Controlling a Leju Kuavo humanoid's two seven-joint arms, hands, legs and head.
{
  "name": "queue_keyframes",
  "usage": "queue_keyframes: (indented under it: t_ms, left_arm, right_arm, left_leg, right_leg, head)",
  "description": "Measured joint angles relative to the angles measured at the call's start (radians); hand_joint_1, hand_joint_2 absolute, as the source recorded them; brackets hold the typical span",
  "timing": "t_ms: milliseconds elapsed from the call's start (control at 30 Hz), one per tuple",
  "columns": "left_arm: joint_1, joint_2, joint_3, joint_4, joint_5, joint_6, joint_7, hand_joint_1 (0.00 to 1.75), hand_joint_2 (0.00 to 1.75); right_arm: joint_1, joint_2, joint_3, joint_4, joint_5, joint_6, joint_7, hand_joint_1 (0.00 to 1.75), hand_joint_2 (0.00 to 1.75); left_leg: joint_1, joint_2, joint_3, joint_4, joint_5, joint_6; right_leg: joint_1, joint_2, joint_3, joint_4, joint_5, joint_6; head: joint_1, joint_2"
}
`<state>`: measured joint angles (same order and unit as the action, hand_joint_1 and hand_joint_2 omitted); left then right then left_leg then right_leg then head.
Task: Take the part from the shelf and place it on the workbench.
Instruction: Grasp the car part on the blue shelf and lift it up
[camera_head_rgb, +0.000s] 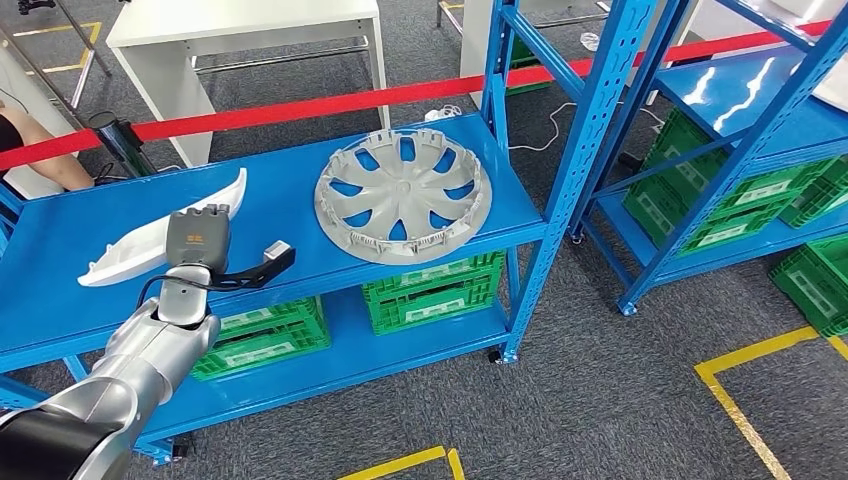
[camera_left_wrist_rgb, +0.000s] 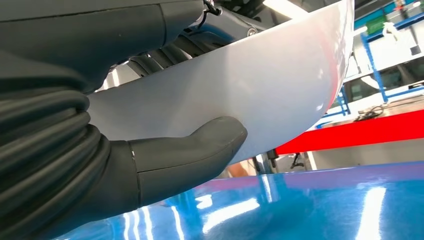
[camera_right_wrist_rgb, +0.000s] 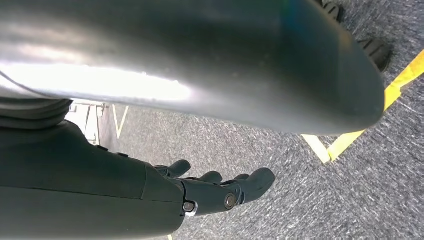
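One robot hand (camera_head_rgb: 197, 238) is gripping the white part (camera_head_rgb: 130, 250).
The part is held slantwise, middle left, just above the shelf (camera_head_rgb: 290, 215).

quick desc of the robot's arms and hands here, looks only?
The left arm is silver with rounded segments. A black cable loops at the wrist. The left hand has a grey back with a small orange marking. Up close: ribbed dark cover, thick grey thumb. The right hand has dark fingers with visible screws.
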<state>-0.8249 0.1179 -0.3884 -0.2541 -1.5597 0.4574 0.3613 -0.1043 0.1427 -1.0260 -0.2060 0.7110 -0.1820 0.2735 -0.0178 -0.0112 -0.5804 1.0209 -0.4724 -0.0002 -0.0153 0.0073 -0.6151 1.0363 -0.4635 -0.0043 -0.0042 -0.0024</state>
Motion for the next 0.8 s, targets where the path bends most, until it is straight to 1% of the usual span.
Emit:
queue_keyframes:
  t_ms: [100, 267, 467, 600, 667, 800]
  left_arm:
    - [-0.003, -0.021, 0.0, 0.0, 0.0, -0.015, -0.014, 1.75, 1.75]
    - [-0.007, -0.059, -0.004, -0.001, -0.001, -0.044, -0.009, 1.75, 1.75]
    - [-0.011, -0.071, -0.01, -0.001, -0.001, -0.062, -0.007, 1.75, 1.75]
    - [-0.01, -0.061, -0.01, -0.001, 0.002, -0.06, -0.004, 1.75, 1.75]
    - [-0.005, -0.043, -0.01, -0.001, 0.007, -0.042, -0.004, 1.75, 1.75]
    - [0.016, 0.009, 0.003, -0.001, 0.025, 0.014, -0.014, 1.75, 1.75]
  right_arm:
    - [0.0, 0.0, -0.005, 0.0, 0.0, -0.006, 0.0, 0.0, 0.0]
    - [0.0, 0.0, -0.006, 0.0, 0.003, -0.009, 0.0, 0.0, 0.0]
    - [0.0, 0.0, -0.006, 0.0, 0.004, 0.008, 0.0, 0.0, 0.0]
    - [-0.001, 0.0, -0.005, 0.0, 0.026, 0.022, 0.0, 0.0, 0.0]
    - [-0.002, 0.002, -0.003, 0.0, 0.047, 0.026, 0.0, 0.0, 0.0]
    - [-0.012, 0.006, 0.011, 0.0, 0.087, 0.028, 0.001, 0.0, 0.0]
  left_leg:
    - [0.0, 0.0, 0.0, 0.0, 0.0, 0.0]
    - [0.0, 0.0, 0.0, 0.0, 0.0, 0.0]
    - [0.0, 0.0, 0.0, 0.0, 0.0, 0.001]
    - [0.0, 0.001, 0.0, 0.0, 0.0, 0.001]
    - [0.0, 0.001, 0.0, 0.0, -0.001, 0.001]
    - [0.001, 0.002, 0.0, -0.001, 0.0, 0.0]
  right_leg:
    - [0.0, 0.0, 0.0, 0.0, 0.0, 0.0]
    - [0.0, 0.0, 0.0, 0.0, 0.0, 0.0]
    - [0.0, 0.001, 0.0, 0.0, 0.0, 0.001]
    - [0.0, 0.001, 0.001, 0.0, 0.0, 0.0]
    - [0.0, 0.002, 0.0, 0.0, 0.0, 0.0]
    - [0.0, 0.002, 0.0, 0.0, 0.0, 0.0]
  head:
    - [0.0, 0.0]
    - [0.0, 0.0]
    - [0.0, 0.0]
    - [0.0, 0.0]
    - [0.0, 0.0]
    - [0.0, 0.0]
